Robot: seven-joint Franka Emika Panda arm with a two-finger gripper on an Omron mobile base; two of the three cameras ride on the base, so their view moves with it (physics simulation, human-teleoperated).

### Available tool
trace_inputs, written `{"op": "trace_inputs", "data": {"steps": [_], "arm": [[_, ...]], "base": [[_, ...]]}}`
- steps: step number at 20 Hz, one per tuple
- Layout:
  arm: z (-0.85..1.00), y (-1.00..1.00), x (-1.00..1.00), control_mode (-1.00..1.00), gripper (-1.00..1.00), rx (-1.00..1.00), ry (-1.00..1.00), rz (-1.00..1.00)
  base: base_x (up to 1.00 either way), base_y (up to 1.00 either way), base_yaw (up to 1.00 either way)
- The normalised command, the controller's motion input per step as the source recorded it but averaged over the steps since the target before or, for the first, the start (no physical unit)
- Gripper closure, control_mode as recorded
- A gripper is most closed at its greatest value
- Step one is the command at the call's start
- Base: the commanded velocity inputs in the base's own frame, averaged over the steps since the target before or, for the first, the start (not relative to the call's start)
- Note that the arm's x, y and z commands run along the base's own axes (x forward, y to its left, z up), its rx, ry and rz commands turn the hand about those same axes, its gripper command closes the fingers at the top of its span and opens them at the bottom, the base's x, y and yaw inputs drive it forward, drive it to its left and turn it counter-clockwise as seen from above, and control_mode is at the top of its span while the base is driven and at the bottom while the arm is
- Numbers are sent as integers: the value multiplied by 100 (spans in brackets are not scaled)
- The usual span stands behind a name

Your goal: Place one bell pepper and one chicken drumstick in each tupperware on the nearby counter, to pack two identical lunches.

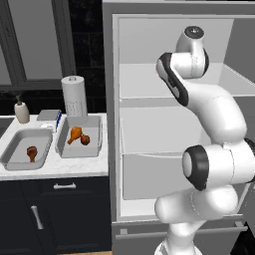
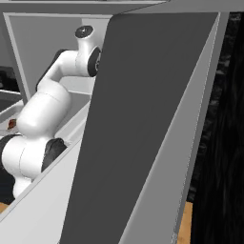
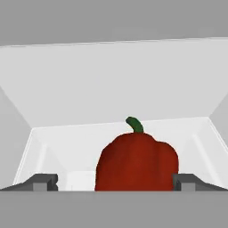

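Both tubs [image 1: 79, 137] have chicken [image 1: 74, 133] — one needs a pepper [image 3: 137, 162]. The claw [image 3: 113, 182] is wide open, holding nothing.

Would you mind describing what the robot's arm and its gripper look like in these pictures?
The arm is built of glossy white, rounded, bulbous segments joined by dark, nearly black rings at the joints, with a round grey cap on its topmost joint. No cables are visible on it. In the hand view the gripper shows as two small, blocky, dark grey finger tips with squared ends.
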Motion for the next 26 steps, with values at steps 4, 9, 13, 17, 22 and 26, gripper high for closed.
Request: {"op": "trace_inputs", "data": {"steps": [4, 9, 13, 17, 22, 26], "arm": [[-29, -27, 21, -100, -100, 0, 9, 0], [-43, -39, -1, -100, 100, 0, 0, 0], [-8, -2, 1, -100, 100, 0, -5, 0], [-1, -1, -47, -100, 100, 0, -25, 0], [5, 0, -100, -100, 100, 6, -65, -1], [34, 0, -100, -100, 100, 12, -53, 0]], "base": [[0, 0, 0], [0, 0, 0], [0, 0, 0], [0, 0, 0], [0, 0, 0], [0, 0, 0]]}}
